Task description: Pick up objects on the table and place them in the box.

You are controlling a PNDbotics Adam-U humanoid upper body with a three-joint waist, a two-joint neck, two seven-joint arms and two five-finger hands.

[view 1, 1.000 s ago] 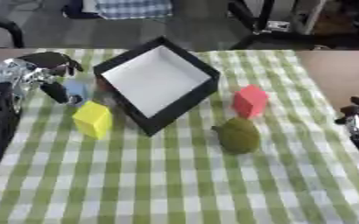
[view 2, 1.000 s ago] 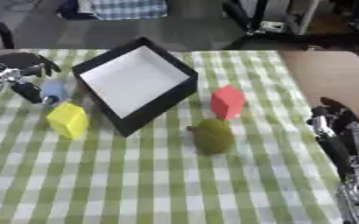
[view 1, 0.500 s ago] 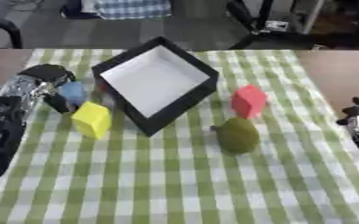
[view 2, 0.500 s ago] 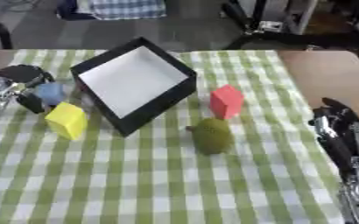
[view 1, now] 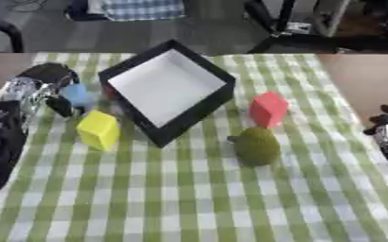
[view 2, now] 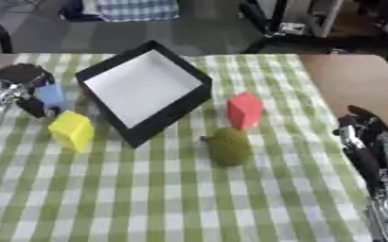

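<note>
A green-and-white checked cloth (view 1: 189,198) covers the worktop; grey floor and dark chair legs lie beyond. The left hand (view 1: 40,87) curls its fingers round a small blue block (view 1: 75,94) beside the black box (view 1: 166,89). The right hand (view 2: 367,142) rests open at the edge.

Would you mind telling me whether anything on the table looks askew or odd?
Only the black box stands out: it sits turned corner-on to the table edge, like a diamond. It holds nothing yet; nothing looks spilled or damaged.
</note>
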